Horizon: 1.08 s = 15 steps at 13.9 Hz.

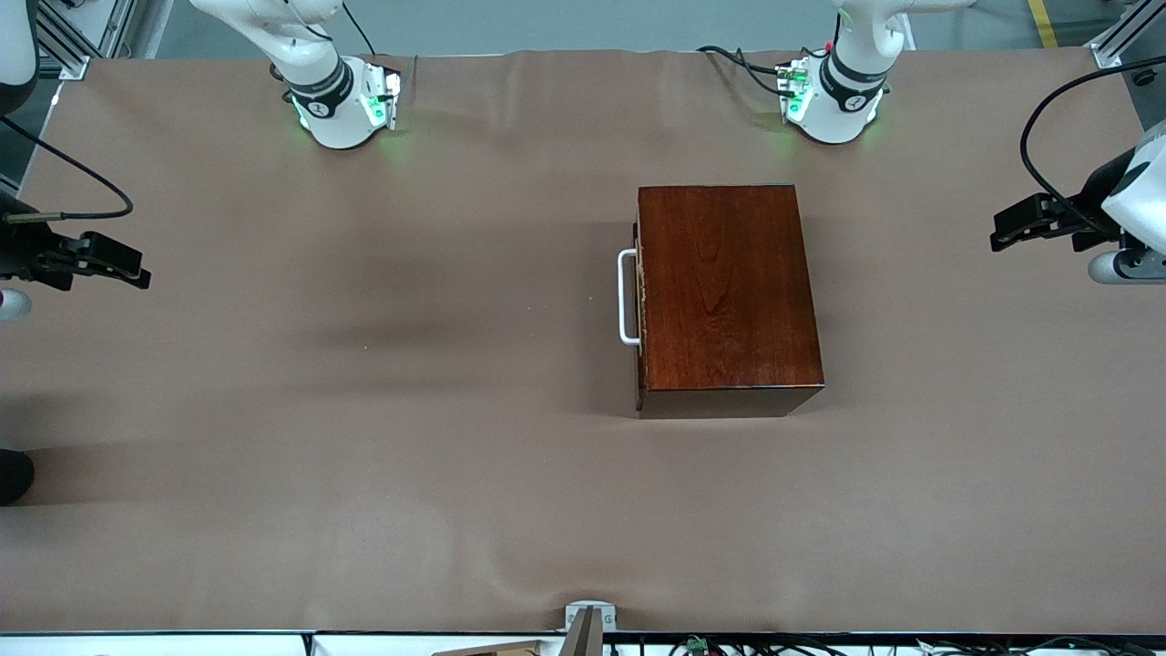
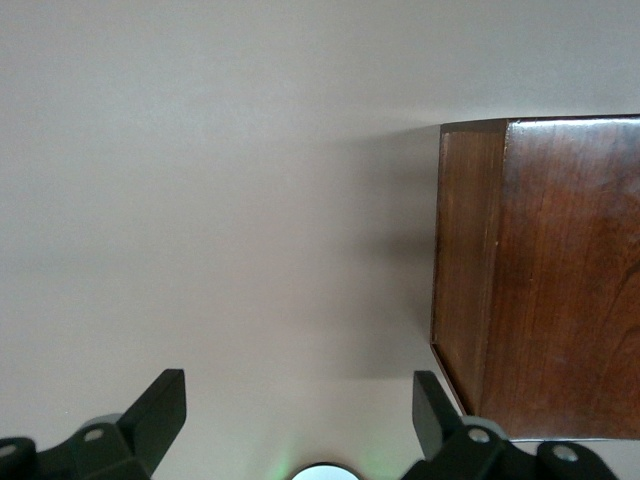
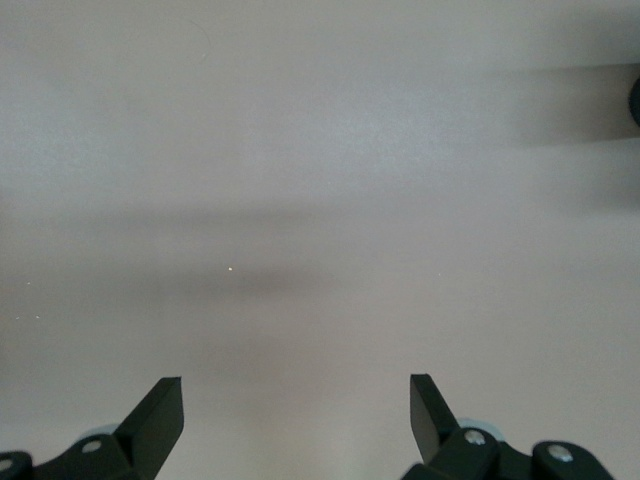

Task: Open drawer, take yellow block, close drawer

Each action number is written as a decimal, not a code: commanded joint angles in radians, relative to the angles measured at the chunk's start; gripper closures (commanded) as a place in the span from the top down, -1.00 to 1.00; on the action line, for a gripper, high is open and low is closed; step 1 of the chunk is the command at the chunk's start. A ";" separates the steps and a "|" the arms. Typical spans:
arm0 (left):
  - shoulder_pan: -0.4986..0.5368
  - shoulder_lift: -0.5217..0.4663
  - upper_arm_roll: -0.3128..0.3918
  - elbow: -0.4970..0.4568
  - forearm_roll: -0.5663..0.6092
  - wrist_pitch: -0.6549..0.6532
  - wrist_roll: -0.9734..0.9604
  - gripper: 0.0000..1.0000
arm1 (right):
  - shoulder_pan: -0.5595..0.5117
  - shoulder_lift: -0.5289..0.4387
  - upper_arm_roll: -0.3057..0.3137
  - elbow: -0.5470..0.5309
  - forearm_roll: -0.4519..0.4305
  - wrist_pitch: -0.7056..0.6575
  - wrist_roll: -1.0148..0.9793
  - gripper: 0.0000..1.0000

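Observation:
The dark reddish-brown wooden box [image 1: 729, 292] stands on the table, nearer the left arm's end. Its drawer [image 1: 640, 301] is pushed in flush, and the white bar handle [image 1: 627, 298] faces the right arm's end. The yellow block is hidden. My left gripper [image 1: 1000, 232] hangs open and empty at the left arm's end of the table. In the left wrist view its fingers [image 2: 165, 405] stand wide apart, with a corner of the box [image 2: 560, 270] beside them. My right gripper [image 1: 141, 271] waits at the right arm's end, open [image 3: 296, 400] over bare table.
A brown cover [image 1: 364, 410] spreads over the whole table. The two arm bases [image 1: 342, 100] [image 1: 833, 96] stand along the edge farthest from the front camera. A small camera mount [image 1: 588, 624] sits at the nearest edge.

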 commanded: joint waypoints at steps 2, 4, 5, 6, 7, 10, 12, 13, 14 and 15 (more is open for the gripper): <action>0.006 0.007 -0.004 0.017 0.001 0.004 0.008 1.00 | -0.006 0.002 0.003 0.021 -0.008 -0.013 -0.009 1.00; 0.006 0.007 -0.004 0.017 0.003 0.004 0.008 1.00 | -0.006 0.003 0.003 0.021 -0.007 -0.013 -0.009 1.00; 0.001 0.008 -0.004 0.017 0.003 0.004 0.003 1.00 | -0.003 0.002 0.003 0.021 -0.008 -0.013 -0.005 1.00; -0.008 0.011 -0.005 0.017 0.001 0.004 -0.004 1.00 | -0.003 0.003 0.003 0.021 -0.007 -0.013 -0.005 1.00; -0.014 0.024 -0.010 0.020 0.000 0.004 -0.014 1.00 | -0.003 0.002 0.003 0.021 -0.007 -0.013 -0.004 1.00; -0.054 0.076 -0.025 0.081 0.001 0.003 -0.079 1.00 | -0.005 0.003 0.003 0.021 -0.008 -0.013 -0.007 1.00; -0.120 0.100 -0.025 0.086 0.000 0.004 -0.185 1.00 | -0.003 0.002 0.003 0.021 -0.007 -0.013 -0.004 1.00; -0.169 0.123 -0.025 0.095 0.001 0.007 -0.243 1.00 | -0.003 0.003 0.003 0.021 -0.008 -0.013 -0.004 1.00; -0.227 0.157 -0.025 0.122 0.029 0.007 -0.314 1.00 | -0.005 0.003 0.003 0.021 -0.008 -0.013 -0.005 1.00; -0.291 0.188 -0.025 0.142 0.071 0.007 -0.402 1.00 | -0.005 0.003 0.003 0.021 -0.008 -0.013 -0.005 1.00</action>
